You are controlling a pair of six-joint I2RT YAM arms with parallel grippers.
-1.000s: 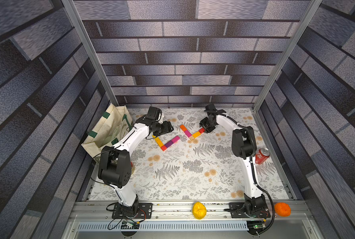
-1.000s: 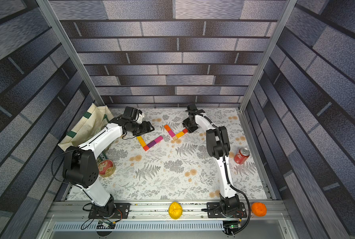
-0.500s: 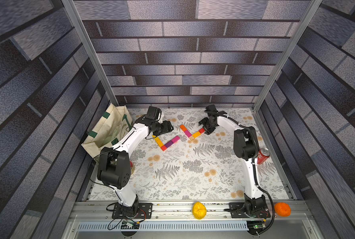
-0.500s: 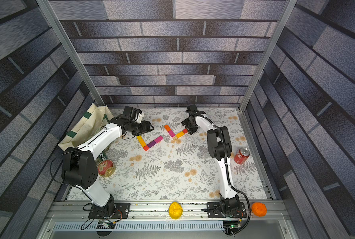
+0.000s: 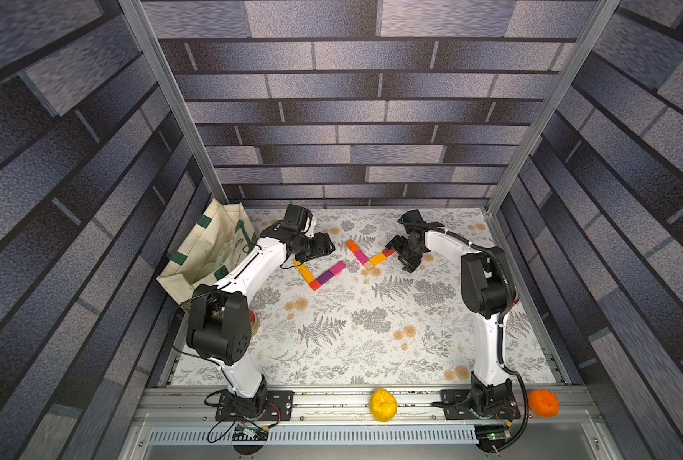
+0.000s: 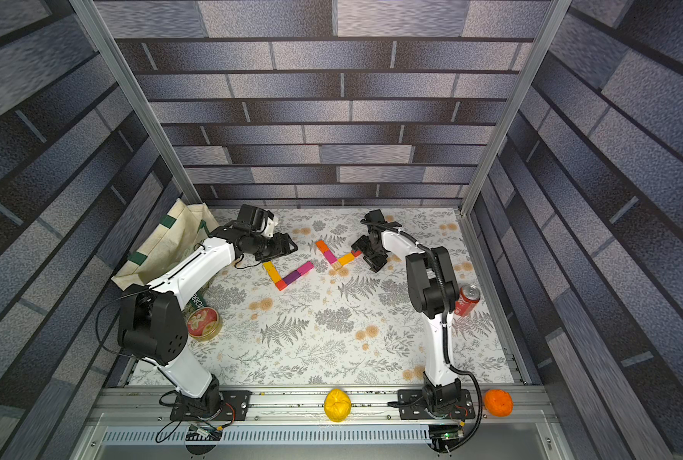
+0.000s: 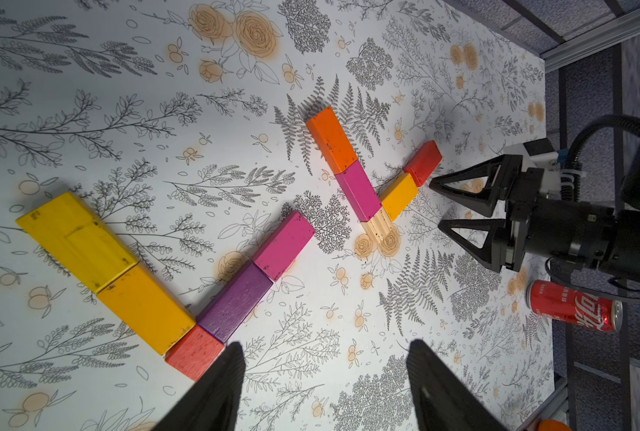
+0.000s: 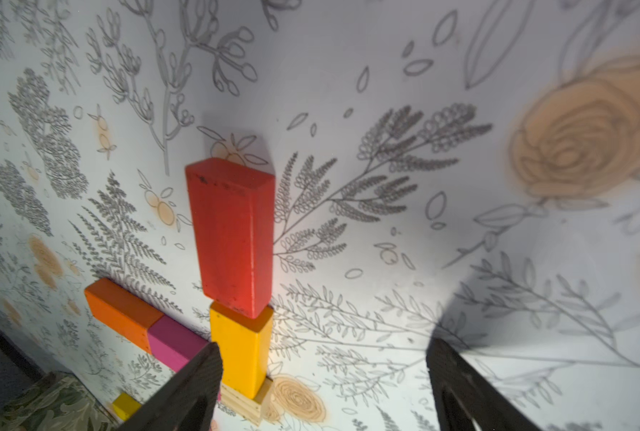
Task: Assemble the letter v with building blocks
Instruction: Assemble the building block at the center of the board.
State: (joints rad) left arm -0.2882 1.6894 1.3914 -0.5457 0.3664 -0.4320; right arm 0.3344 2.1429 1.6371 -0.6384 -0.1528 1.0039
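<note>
Right tool (image 5: 398,255) has let go of the red end block (image 8: 232,235) and spread its jaws wide within the last second, and that arm's elbow has swung slightly outward. Nothing sits between its fingers (image 8: 199,384). In the left wrist view its tips stand just beside the red end block and the amber block (image 7: 400,196), touching neither. Left tool (image 7: 325,343) has stayed put. It is also spread and empty, hovering near the red corner block (image 7: 195,354).

All the blocks lie flat on the worktop (image 5: 351,338), toward its far side, as two Vs side by side.

- **Right V (image 5: 367,255):** one row is the orange block (image 7: 331,138) and the magenta block (image 7: 357,192), end to end. The wood cube (image 7: 378,229) sits at the point. The other row is the amber block and then the red end block, which touches it but sits a little out of line.
- **Left V (image 5: 319,273):** one row is the yellow block (image 7: 75,239) and the yellow-orange block (image 7: 144,308), running down to the red corner block. The purple block (image 7: 236,302) and the pink block (image 7: 284,244) run up from there.

The pink block's free end is near the wood cube but apart from it.

A bag (image 5: 208,247) slumps at the worktop's left edge, and a can (image 7: 572,306) lies near its right edge.
</note>
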